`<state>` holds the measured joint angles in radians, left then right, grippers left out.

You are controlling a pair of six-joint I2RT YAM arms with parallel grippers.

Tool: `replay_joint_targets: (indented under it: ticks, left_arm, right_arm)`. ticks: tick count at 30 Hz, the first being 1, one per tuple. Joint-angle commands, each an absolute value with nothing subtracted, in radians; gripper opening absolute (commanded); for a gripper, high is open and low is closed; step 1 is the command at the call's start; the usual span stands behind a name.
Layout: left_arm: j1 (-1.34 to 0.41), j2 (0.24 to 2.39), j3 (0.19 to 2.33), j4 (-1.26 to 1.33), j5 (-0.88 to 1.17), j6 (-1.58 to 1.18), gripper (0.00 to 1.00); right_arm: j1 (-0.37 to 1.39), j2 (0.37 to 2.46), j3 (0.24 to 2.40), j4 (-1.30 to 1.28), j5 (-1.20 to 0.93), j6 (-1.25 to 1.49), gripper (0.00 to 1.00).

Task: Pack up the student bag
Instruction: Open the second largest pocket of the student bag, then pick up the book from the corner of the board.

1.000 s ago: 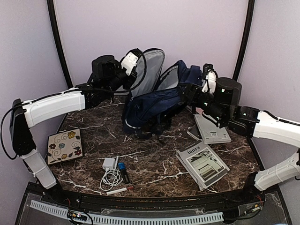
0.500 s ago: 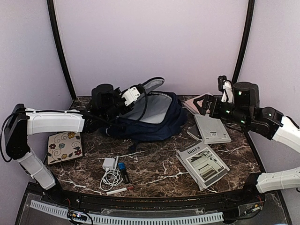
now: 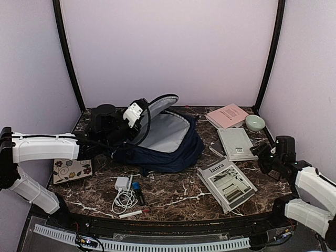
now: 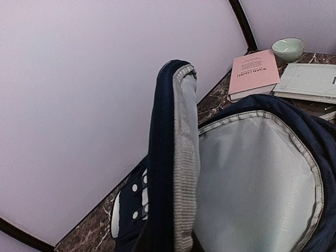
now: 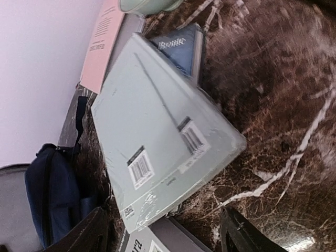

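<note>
The student bag point(image 3: 167, 137), dark navy, lies open on the table's middle with its light grey lining facing up. My left gripper point(image 3: 142, 111) is shut on the edge of its raised top flap point(image 3: 159, 101). In the left wrist view the flap's navy and grey edge point(image 4: 176, 157) stands upright out of my gripper point(image 4: 176, 245), whose fingers are mostly hidden. My right gripper point(image 3: 259, 151) is open and empty, low at the right beside a pale green book point(image 3: 237, 143). In the right wrist view it point(image 5: 165, 236) is spread over that book's point(image 5: 157, 126) near corner.
A pink book point(image 3: 227, 115) and a green bowl point(image 3: 255, 123) sit back right. A grey magazine point(image 3: 227, 182) lies front right. A flowered notebook point(image 3: 73, 171) lies left. A charger with cable point(image 3: 124, 190), a blue item point(image 3: 136, 187) and a marker point(image 3: 134, 212) lie in front.
The bag, held upright between both grippers, has dropped flat and open. My right gripper let go and drew back right and down. My left gripper lowered, still holding the flap.
</note>
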<state>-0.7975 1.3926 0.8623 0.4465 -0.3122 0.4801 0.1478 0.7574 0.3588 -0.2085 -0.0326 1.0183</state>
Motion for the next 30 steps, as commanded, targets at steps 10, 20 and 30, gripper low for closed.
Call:
replay_joint_targets:
  ticks: [10, 20, 30]
  left_arm:
    - [-0.824, 1.327, 0.920, 0.307, -0.258, 0.326, 0.00]
    - [-0.827, 1.297, 0.913, 0.294, -0.211, 0.333, 0.00]
    - [-0.827, 1.292, 0.906, 0.297, -0.202, 0.346, 0.00]
  right_arm:
    - [0.036, 1.022, 0.207, 0.341, -0.158, 1.237, 0.78]
    - [0.035, 1.284, 0.221, 0.598, -0.264, 1.276, 0.79]
    - [0.036, 1.405, 0.189, 0.916, -0.331, 1.314, 0.43]
